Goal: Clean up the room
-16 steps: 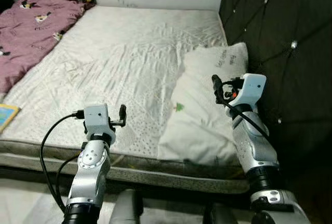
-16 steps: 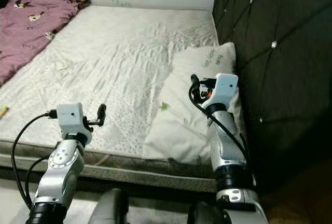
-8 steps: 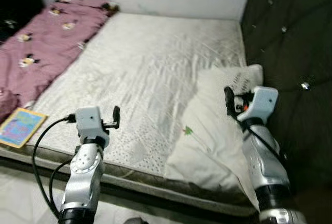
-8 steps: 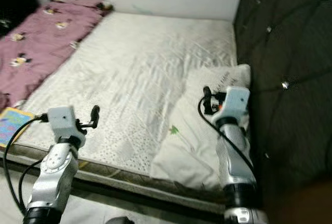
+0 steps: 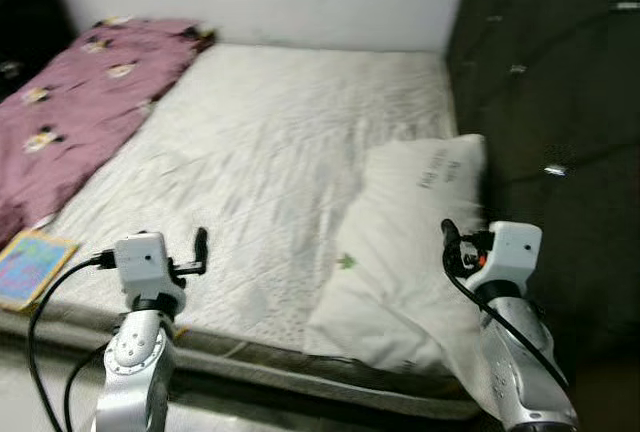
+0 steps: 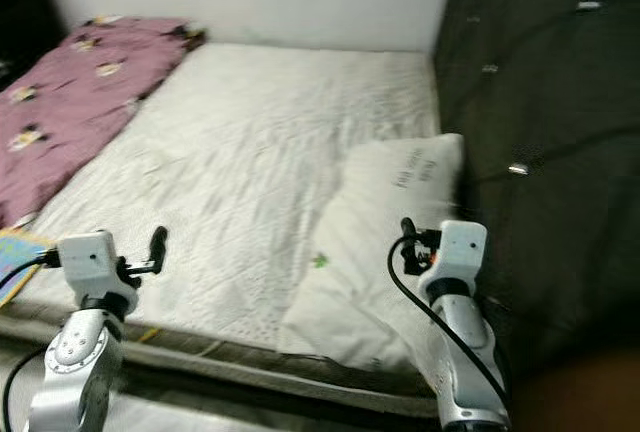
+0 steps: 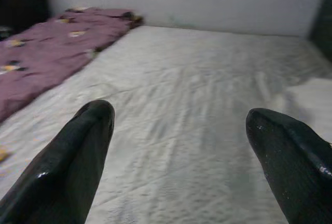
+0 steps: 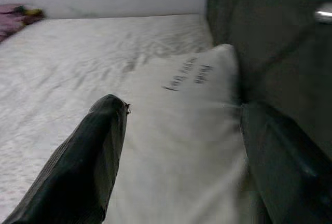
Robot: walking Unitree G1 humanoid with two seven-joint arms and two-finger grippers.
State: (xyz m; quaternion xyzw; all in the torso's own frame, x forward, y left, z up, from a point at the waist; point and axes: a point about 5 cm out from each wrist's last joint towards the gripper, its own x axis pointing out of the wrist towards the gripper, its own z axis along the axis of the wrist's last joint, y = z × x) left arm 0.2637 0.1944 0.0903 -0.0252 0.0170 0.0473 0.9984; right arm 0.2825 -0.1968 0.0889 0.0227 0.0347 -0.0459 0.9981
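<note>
On the bed (image 5: 270, 142), a white pillow (image 5: 410, 242) lies at the right side against the dark tufted headboard (image 5: 540, 82), its long axis running from the near edge toward the far wall. A purple blanket (image 5: 80, 102) covers the far left; a colourful book (image 5: 30, 267) sits at the near-left corner. The left pincer (image 7: 179, 125) hovers spread wide and empty; the right pincer (image 8: 181, 130) likewise, above the pillow.

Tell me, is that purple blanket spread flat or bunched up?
Spread mostly flat: the purple blanket lies only slightly wrinkled along the bed's left side.
</note>
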